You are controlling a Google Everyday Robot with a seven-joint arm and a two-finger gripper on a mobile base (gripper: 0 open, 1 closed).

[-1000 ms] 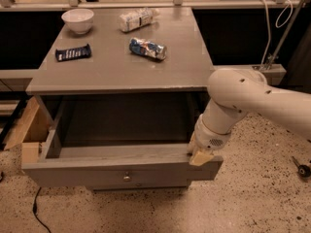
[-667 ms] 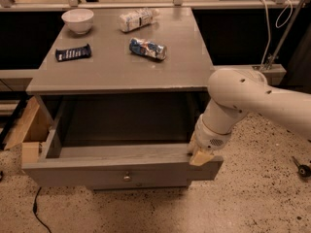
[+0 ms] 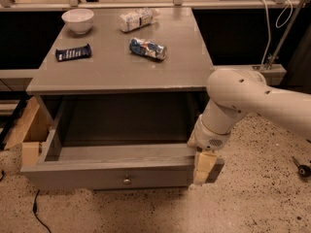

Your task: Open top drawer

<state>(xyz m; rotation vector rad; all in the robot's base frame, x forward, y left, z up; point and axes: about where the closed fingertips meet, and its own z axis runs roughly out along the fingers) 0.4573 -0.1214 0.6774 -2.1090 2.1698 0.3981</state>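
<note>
Our arm is cased in smooth white shells with a soft sheen where the light falls on them. The thick link that enters from the right edge of the view ends in a rounded, bulbous joint, and a few small dark recessed holes are dotted over its top. Below it a narrower white sleeve runs to a wrist cuff, which is marked off by a thin dark seam ring and has a cluster of tiny dark dots on its lower face. Our gripper is a different colour — pale cream-tan, blocky and squared — and sits at the right end of the top drawer front.
</note>
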